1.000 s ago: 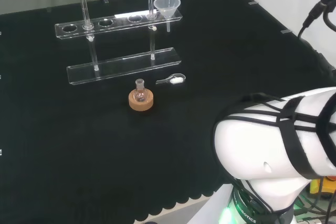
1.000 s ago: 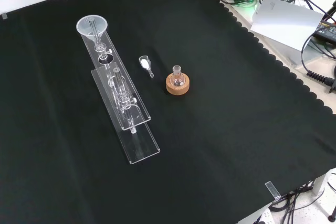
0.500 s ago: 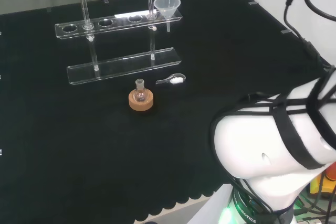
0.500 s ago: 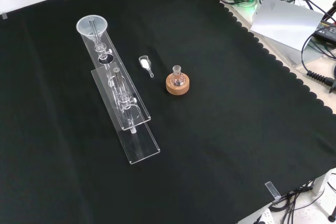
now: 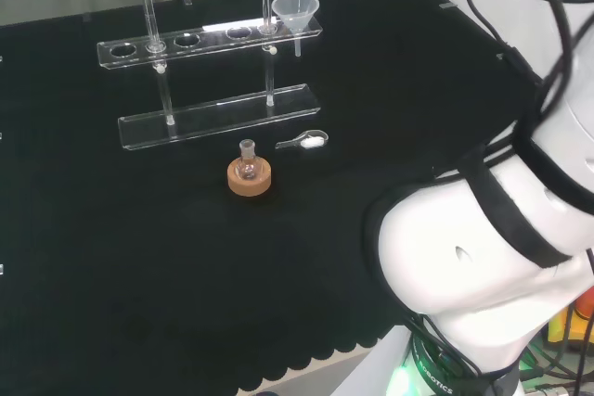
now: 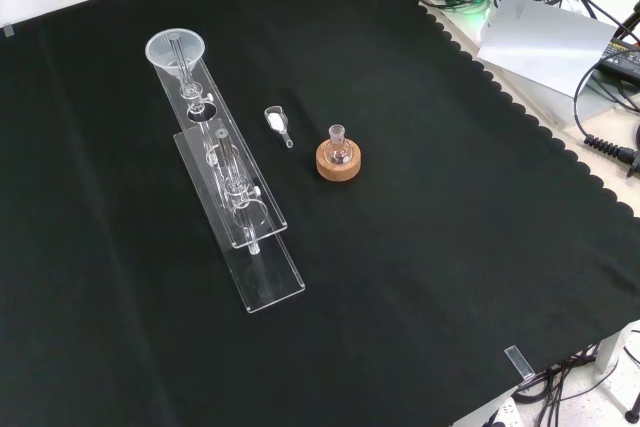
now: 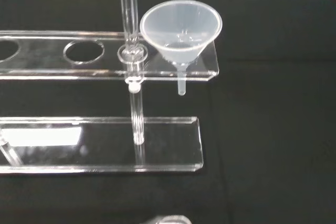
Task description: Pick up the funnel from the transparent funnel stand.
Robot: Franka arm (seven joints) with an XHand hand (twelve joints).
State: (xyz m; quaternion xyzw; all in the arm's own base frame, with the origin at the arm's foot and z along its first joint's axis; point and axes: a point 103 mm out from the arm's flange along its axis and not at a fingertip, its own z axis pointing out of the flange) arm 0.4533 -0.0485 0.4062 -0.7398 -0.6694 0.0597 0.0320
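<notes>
The funnel (image 7: 181,27) sits in the end hole of the clear stand (image 7: 105,69), its post (image 7: 135,98) just beside; the fingers' state cannot be told, and a careless reach could likely knock the post or tip the stand.

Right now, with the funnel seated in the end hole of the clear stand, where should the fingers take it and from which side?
Probably the wide cone rim of the translucent plastic funnel, from above and from the free end of the transparent acrylic funnel stand. Its stem hangs through the hole, and an upright post stands close on the other side.
</notes>
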